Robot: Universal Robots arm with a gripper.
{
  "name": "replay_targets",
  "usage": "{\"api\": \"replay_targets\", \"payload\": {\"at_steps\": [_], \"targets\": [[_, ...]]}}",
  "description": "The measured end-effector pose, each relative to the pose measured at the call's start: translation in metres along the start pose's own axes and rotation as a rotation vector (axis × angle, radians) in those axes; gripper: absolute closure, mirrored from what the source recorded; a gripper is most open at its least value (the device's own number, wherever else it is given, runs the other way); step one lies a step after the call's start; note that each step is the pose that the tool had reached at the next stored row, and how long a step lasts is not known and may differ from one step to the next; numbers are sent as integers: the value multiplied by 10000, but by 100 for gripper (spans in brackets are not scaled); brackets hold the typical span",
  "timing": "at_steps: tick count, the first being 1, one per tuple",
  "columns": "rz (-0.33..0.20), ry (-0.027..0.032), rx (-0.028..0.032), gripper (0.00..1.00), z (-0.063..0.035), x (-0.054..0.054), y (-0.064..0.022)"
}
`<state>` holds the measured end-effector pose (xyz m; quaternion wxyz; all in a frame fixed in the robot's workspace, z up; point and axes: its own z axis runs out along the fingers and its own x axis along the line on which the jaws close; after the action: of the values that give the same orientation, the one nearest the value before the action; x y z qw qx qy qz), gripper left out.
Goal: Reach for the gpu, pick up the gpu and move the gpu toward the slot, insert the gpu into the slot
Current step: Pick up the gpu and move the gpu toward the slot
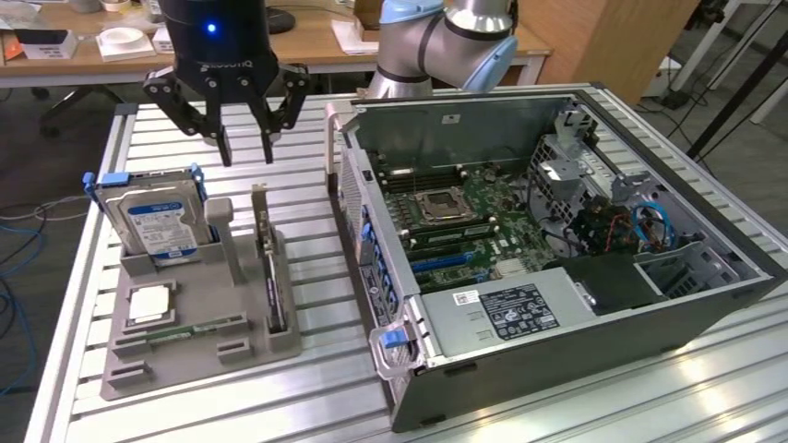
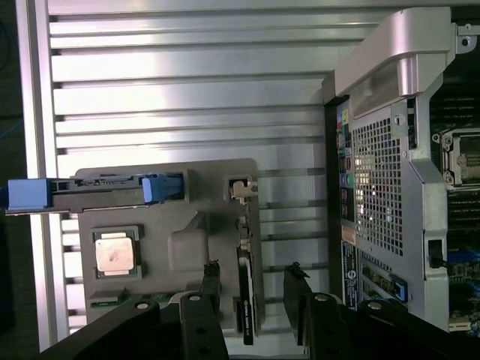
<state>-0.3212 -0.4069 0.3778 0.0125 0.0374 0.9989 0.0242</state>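
**Black pincer [image 1: 247, 155] hangs spread and empty over the parts holder.**
The gpu [image 1: 269, 277], a thin dark circuit board with a silver metal end bracket, stands on edge in the grey plastic holder [image 1: 185, 346] on the ribbed aluminium table [image 1: 308, 392]. It sits between the blue-labelled silver hard drive [image 1: 154, 221] and the open black computer case [image 1: 555, 240]. In the wrist view the card's edge lines up between the two fingers [image 2: 211, 285], untouched.

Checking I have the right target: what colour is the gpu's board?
Dark green-black. The gpu shows best in the exterior view.
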Motion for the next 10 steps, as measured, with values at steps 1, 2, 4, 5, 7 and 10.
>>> {"api": "replay_targets", "payload": {"at_steps": [1, 2, 4, 5, 7, 10], "targets": [[0, 0, 1, 53, 4, 0, -1], [0, 1, 1, 53, 9, 0, -1], [0, 0, 0, 53, 17, 1, -1], [0, 0, 0, 53, 21, 1, -1], [0, 0, 0, 53, 28, 1, -2], [0, 0, 0, 53, 39, 1, -3]]}}
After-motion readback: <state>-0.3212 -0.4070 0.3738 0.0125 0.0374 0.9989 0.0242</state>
